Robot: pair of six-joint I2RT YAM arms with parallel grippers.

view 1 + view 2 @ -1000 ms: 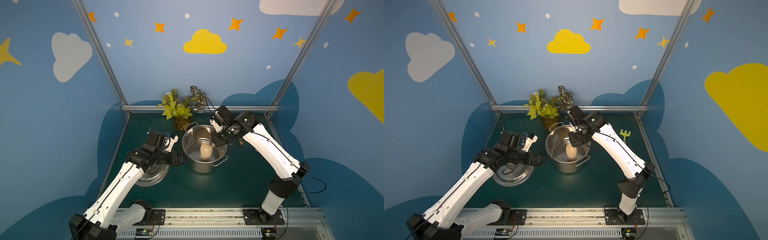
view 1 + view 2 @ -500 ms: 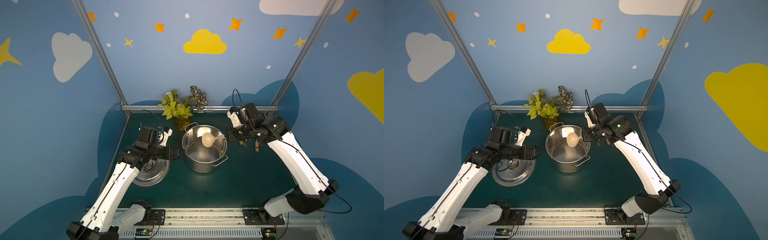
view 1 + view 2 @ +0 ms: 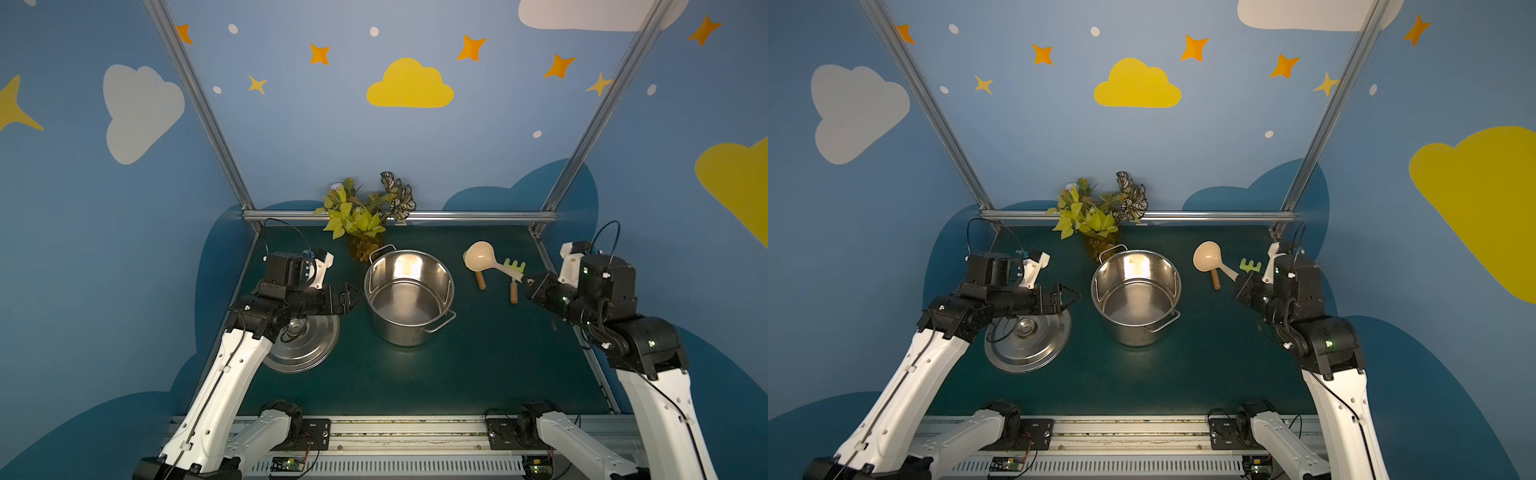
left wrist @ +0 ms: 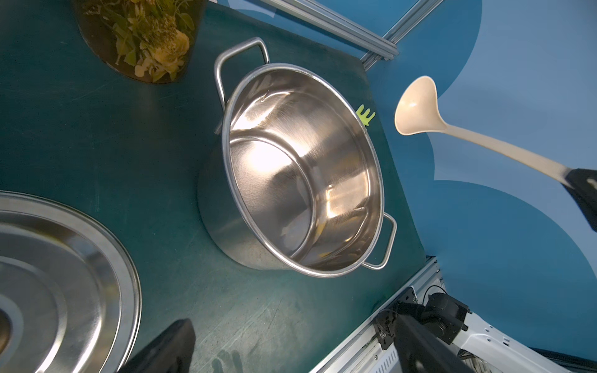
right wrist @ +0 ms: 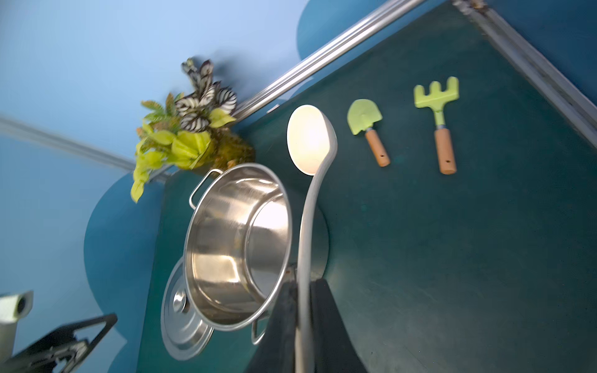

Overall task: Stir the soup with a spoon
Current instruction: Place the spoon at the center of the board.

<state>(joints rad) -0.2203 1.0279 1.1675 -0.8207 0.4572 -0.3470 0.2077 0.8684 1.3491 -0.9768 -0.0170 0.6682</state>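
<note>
Locate the right gripper [image 3: 528, 282] on the right side of the table [image 3: 457, 365]. Its jaws are pressed together on the far end of the handle of the spoon [image 3: 479, 255], as the right wrist view confirms [image 5: 303, 290]. The spoon is held off the table and fully outside the pot [image 3: 415, 270], to the pot's right, with its bowl facing up.

In both top views the spoon crosses over the green trowel [image 5: 365, 116] and the green rake [image 3: 514, 266], which lie side by side on the table surface. Only the trowel's wooden handle shows below the spoon bowl there.

The pot stands upright at the table centre, lid off. You see only bare steel inside it [image 4: 290, 181].

Check the left gripper [image 3: 352, 296]. Its jaws are spread wide and hold nothing. It hovers just beside the pot's left wall, over the rim of the lid [image 3: 307, 345] that lies flat on the table. The fingertips appear to stop short of the pot, but contact cannot be ruled out from these views.
</note>
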